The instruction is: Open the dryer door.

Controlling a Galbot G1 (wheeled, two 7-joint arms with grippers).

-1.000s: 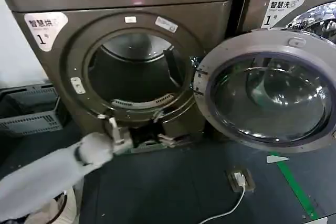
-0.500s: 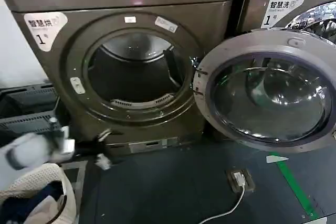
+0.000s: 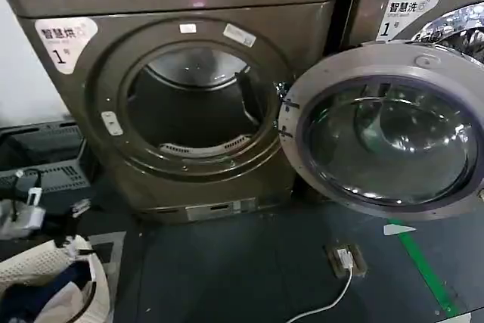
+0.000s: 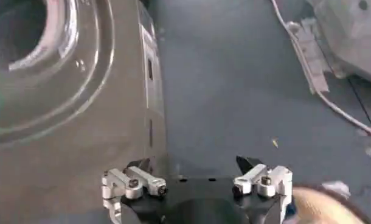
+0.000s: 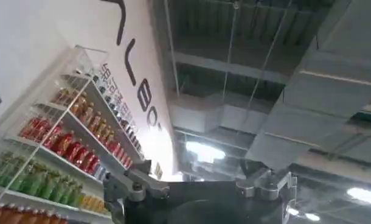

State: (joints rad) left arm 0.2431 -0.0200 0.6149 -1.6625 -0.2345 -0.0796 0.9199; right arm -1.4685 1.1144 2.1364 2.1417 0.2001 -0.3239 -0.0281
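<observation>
The dryer door (image 3: 388, 131) hangs swung wide to the right of the dryer drum opening (image 3: 193, 104), so the opening looks done. Left gripper (image 4: 196, 182), fingers spread and empty, sits low left of the dryer; right gripper (image 5: 201, 182) points at the ceiling, fingers apart

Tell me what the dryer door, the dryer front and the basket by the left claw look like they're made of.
Dryer door: a grey ring, probably painted plastic or metal, around a clear glass-like window showing reflections.
Dryer front: bronze-brown sheet metal by its smooth satin sheen.
Basket: whitish open mesh, likely fabric or soft plastic, beside the left claw, which is empty.
</observation>
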